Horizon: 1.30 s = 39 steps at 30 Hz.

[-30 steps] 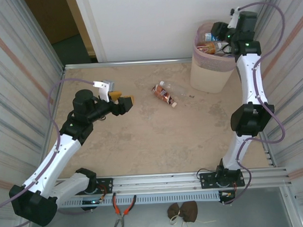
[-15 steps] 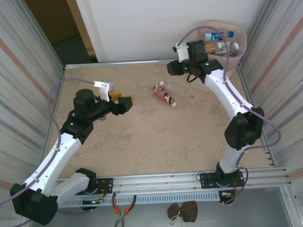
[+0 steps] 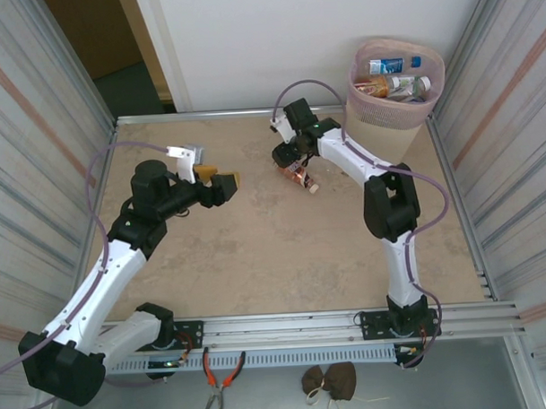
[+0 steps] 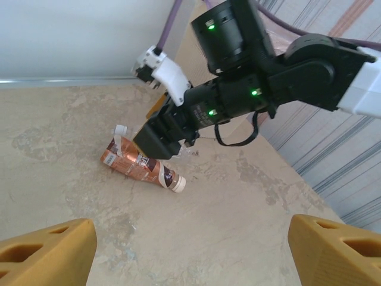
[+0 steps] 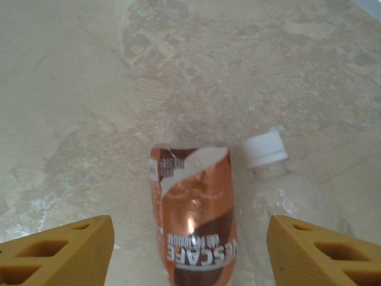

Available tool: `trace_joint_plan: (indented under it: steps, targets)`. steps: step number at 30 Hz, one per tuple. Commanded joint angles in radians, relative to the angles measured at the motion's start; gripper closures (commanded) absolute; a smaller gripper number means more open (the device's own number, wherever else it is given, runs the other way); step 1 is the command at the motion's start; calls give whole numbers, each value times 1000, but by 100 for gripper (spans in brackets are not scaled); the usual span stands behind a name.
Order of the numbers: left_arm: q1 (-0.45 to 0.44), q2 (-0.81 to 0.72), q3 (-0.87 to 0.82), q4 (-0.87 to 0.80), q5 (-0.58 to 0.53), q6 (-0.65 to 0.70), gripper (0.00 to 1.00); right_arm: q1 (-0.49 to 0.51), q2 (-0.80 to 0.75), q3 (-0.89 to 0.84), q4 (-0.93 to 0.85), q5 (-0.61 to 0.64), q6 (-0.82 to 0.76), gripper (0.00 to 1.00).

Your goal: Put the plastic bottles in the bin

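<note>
brown-labelled bottle (image 5: 193, 229) lies on its side on the table (image 3: 257, 250), left of the bin (image 3: 382, 129) and well apart from it. a clear bottle (image 5: 286, 185) with a white cap lies just beside it, possibly touching; cannot tell for certain. the bin stands in the far right corner and already holds several bottles (image 3: 394, 82), their labels showing above the rim. right gripper (image 3: 287, 156) hangs directly over the brown bottle; in its wrist view the two orange fingers (image 5: 59, 250) stand apart on either side of the bottle, clamped on nothing and not yet down to it. change: a second ago this arm was stretched out with its claw over the bin; half a second ago it was swinging back over the far edge of the table; now it is folded in above the pair. reading: the trip to the bin looks finished and the next pick is starting, brown bottle the likely target. the clear bottle so close by may get nudged or caught as the fingers close. left gripper (image 3: 217, 177) hovers over the left half of the table, jaws wide apart and empty, pose unchanged over the same second. apparently two bottles left to bin.
</note>
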Motion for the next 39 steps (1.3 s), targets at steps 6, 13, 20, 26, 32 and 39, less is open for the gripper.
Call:
trace_joint_plan:
  steps: [6, 13, 20, 26, 32, 39]
  targets:
    - [18, -30, 11, -29, 7, -5, 16, 33, 137, 143, -57, 75, -58, 27]
    - [22, -35, 10, -31, 6, -8, 16, 42, 205, 174, -71, 101, -76, 28]
    - [24, -36, 3, -28, 7, -11, 16, 50, 251, 174, -87, 123, -86, 29]
    - [24, -40, 1, -26, 5, -14, 16, 55, 265, 172, -100, 123, -85, 36]
    - [24, -44, -3, -24, 3, -16, 16, 60, 232, 169, -106, 111, -71, 45]
    - [24, -44, -8, -13, 9, -20, 16, 61, 148, 165, -119, 61, -38, 50]
